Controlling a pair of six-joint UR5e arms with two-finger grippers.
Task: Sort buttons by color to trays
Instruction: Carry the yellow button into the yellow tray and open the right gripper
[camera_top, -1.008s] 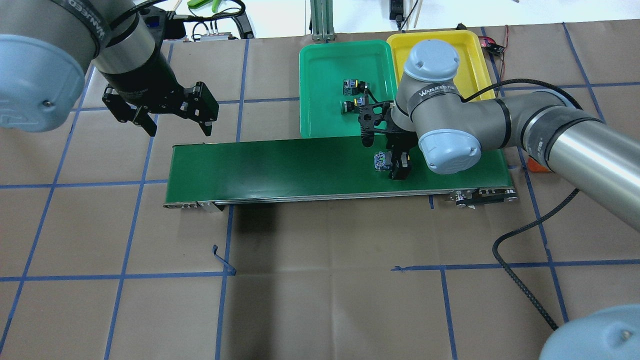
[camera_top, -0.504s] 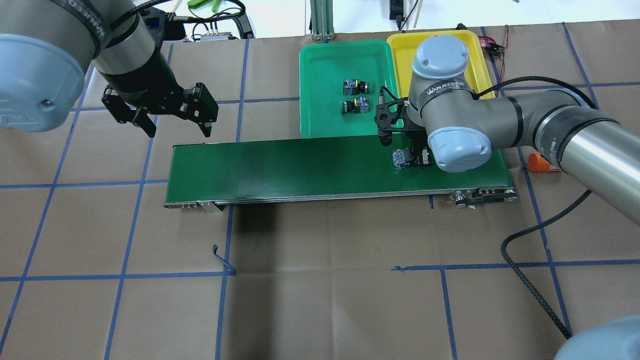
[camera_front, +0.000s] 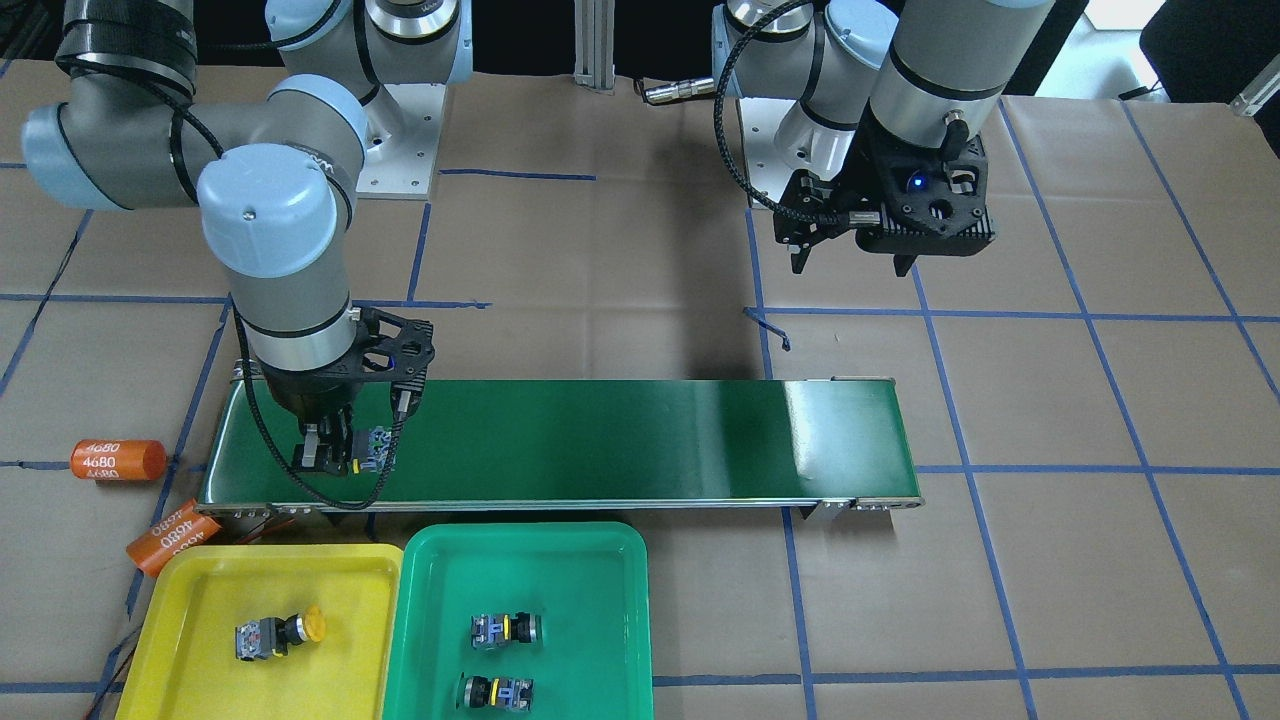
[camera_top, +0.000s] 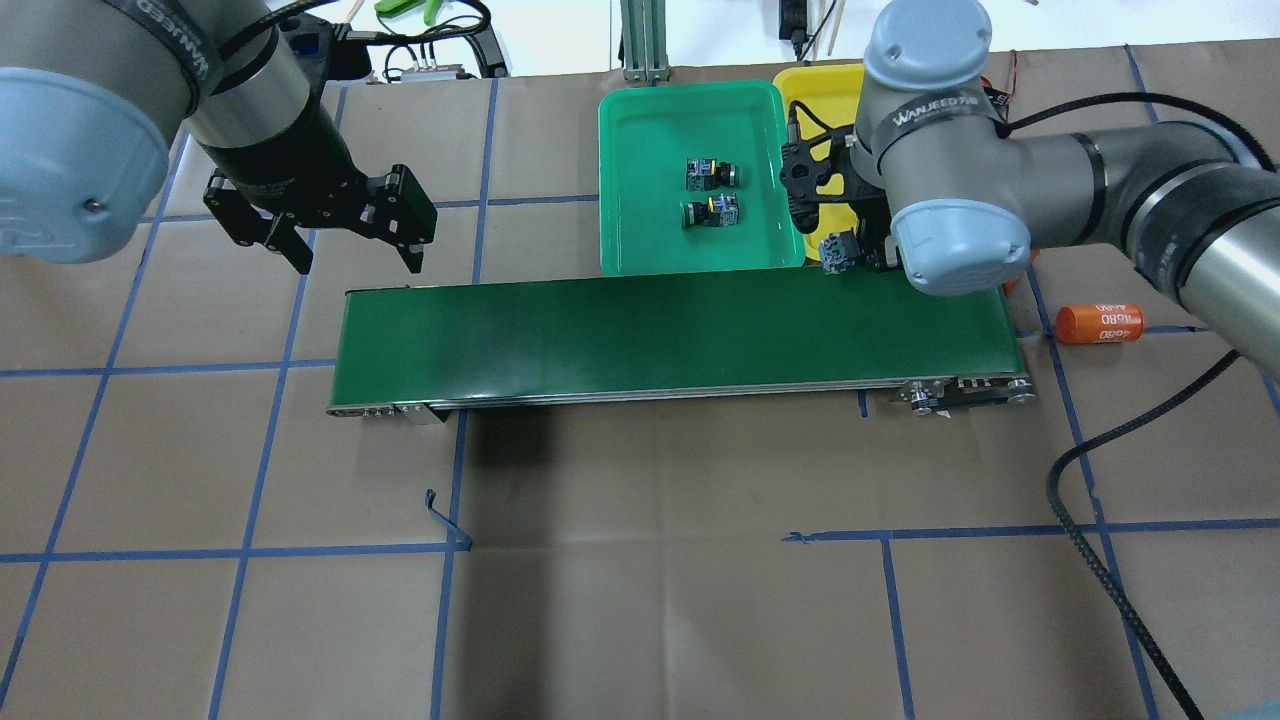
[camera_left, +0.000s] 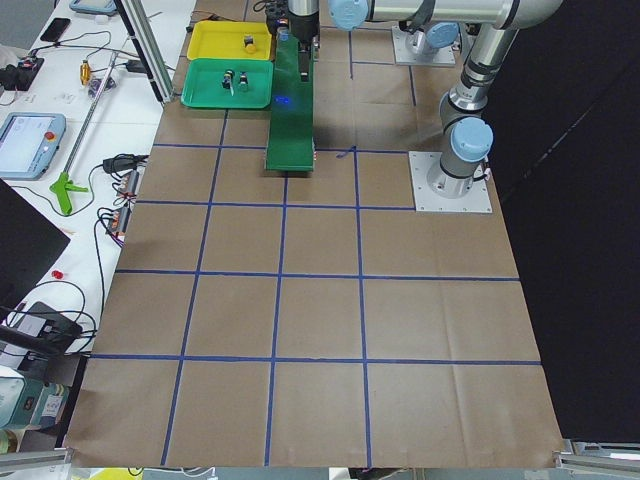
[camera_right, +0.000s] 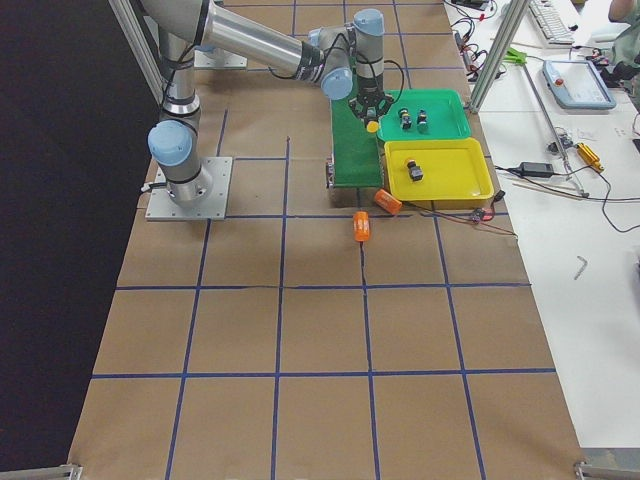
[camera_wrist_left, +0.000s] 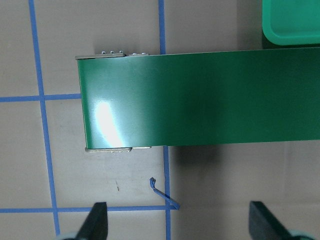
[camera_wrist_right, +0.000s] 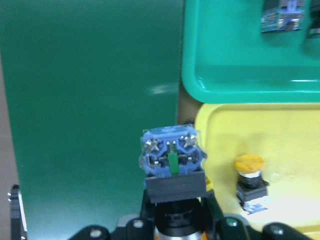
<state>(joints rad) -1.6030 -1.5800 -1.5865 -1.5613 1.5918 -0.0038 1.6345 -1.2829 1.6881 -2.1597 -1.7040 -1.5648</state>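
My left tool (camera_top: 358, 258) hangs spread wide, gripping nothing, the belt's (camera_top: 600, 330) end just ahead of it. My right tool (camera_front: 335, 458) clamps a button (camera_front: 378, 447), blue base outward, over the belt's edge, with the yellow tray (camera_front: 200, 600) just beyond.

In the overhead view the right arm (camera_top: 1000, 190) covers most of the yellow tray (camera_top: 825, 85) and hides the yellow-capped button (camera_front: 268, 634) lying in it. From the right wrist camera the held button (camera_wrist_right: 171, 155) shows only its blue terminal end, with its cap all but hidden behind the body. At 1 o'clock in that view, the far button (camera_wrist_right: 282, 17) in the green tray (camera_wrist_right: 240, 60) is blurred and cut by the top edge.
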